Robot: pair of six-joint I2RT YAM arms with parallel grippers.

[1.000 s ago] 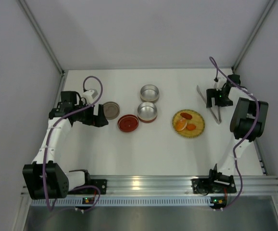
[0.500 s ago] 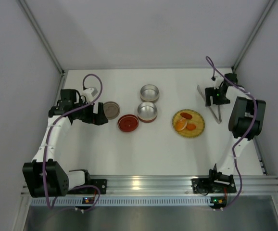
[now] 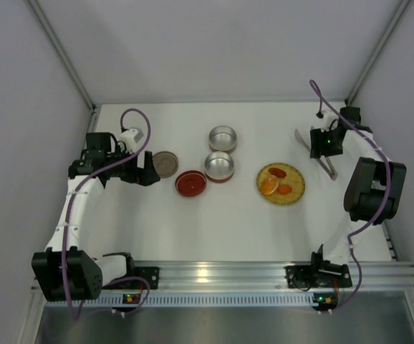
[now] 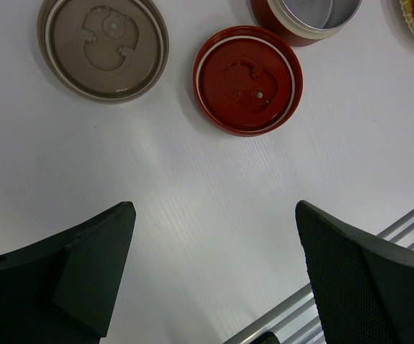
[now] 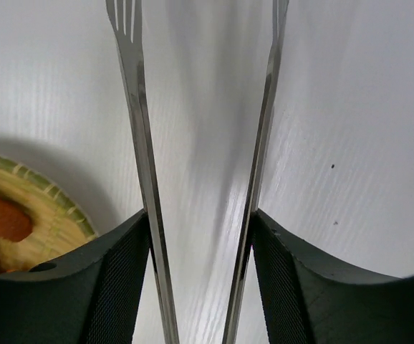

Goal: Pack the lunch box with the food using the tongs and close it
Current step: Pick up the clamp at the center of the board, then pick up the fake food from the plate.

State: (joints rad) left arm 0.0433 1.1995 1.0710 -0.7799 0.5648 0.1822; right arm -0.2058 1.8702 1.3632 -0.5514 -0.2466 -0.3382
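Two grippers, one in use.

Right gripper (image 5: 200, 240): closed across the tongs (image 5: 137, 143), one pad against the outside of each silver arm. Whether the tongs are off the table cannot be told.

Tongs, long axis: straight ahead out of the jaws, forked tip forward, the two arms well apart.

Food (image 3: 269, 186): three orange and red-orange lumps on the yellow plate (image 3: 298, 193). They lie near the tongs, to the right gripper's left and a little toward the bases. The right arm is much the nearer.

Lunch box tins (image 3: 219, 166): past the plate toward the middle of the table, both uncovered.

Left gripper (image 4: 214, 215): fingers spread wide, holding nothing, in the air just short of the red lid (image 4: 248, 80) and tan lid (image 4: 103, 46).
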